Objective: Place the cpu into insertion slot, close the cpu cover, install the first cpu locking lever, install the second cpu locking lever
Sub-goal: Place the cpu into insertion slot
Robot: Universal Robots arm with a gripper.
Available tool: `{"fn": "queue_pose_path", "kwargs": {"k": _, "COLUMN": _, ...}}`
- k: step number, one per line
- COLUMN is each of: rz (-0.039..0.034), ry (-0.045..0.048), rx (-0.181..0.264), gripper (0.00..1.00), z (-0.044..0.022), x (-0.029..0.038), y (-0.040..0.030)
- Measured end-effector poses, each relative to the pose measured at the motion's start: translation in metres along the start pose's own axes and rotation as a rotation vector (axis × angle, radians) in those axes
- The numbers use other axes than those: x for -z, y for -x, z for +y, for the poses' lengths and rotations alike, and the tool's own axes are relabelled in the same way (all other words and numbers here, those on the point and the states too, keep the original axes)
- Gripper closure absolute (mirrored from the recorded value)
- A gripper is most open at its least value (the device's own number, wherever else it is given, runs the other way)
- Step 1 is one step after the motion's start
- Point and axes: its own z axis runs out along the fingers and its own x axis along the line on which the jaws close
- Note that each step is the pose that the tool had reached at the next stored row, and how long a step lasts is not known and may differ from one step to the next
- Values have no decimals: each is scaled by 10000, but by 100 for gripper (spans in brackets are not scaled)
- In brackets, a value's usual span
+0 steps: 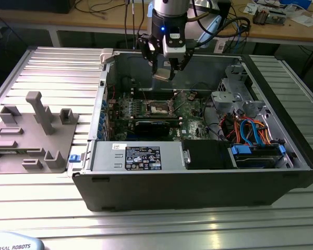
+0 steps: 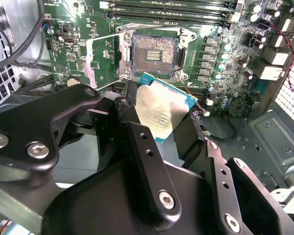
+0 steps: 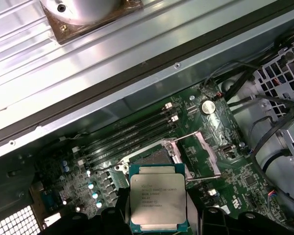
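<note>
In the exterior view my gripper (image 1: 164, 72) hangs inside the open computer case, above the green motherboard (image 1: 190, 112). It is shut on the cpu (image 1: 161, 75), a flat square chip with a silvery top, gripped by two opposite edges (image 2: 161, 107) (image 3: 158, 198). The insertion slot (image 2: 154, 51) lies open and bare below the chip, a little ahead of it (image 3: 154, 157) (image 1: 159, 108). The cpu cover (image 2: 88, 63) is swung up beside the socket (image 3: 205, 147). Two thin wire levers (image 3: 186, 138) stand raised near it.
Long black memory slots (image 2: 166, 12) run beside the socket. A black card (image 1: 154, 126) stands in front of it, then the power supply (image 1: 141, 156). Drive bays with blue and orange cables (image 1: 250, 130) fill the exterior view's right. A grey fixture (image 1: 31, 130) sits outside the case.
</note>
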Motion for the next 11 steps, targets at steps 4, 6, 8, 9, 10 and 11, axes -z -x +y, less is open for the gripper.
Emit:
{"fn": "queue_pose_path", "kwargs": {"k": 4, "rz": -11, "ry": 2, "rx": -123, "gripper": 46, "z": 0, "x": -1, "y": 0}}
{"fn": "queue_pose_path", "kwargs": {"k": 6, "rz": -18, "ry": 3, "rx": -211, "gripper": 46, "z": 0, "x": -1, "y": 0}}
{"fn": "queue_pose_path", "kwargs": {"k": 8, "rz": -23, "ry": 5, "rx": -264, "gripper": 46, "z": 0, "x": -2, "y": 0}}
{"fn": "queue_pose_path", "kwargs": {"k": 9, "rz": -25, "ry": 5, "rx": -283, "gripper": 46, "z": 0, "x": -2, "y": 0}}
{"fn": "queue_pose_path", "kwargs": {"k": 10, "rz": -27, "ry": 6, "rx": -301, "gripper": 46, "z": 0, "x": -2, "y": 0}}
{"fn": "queue_pose_path", "kwargs": {"k": 11, "rz": -28, "ry": 6, "rx": -323, "gripper": 46, "z": 0, "x": -2, "y": 0}}
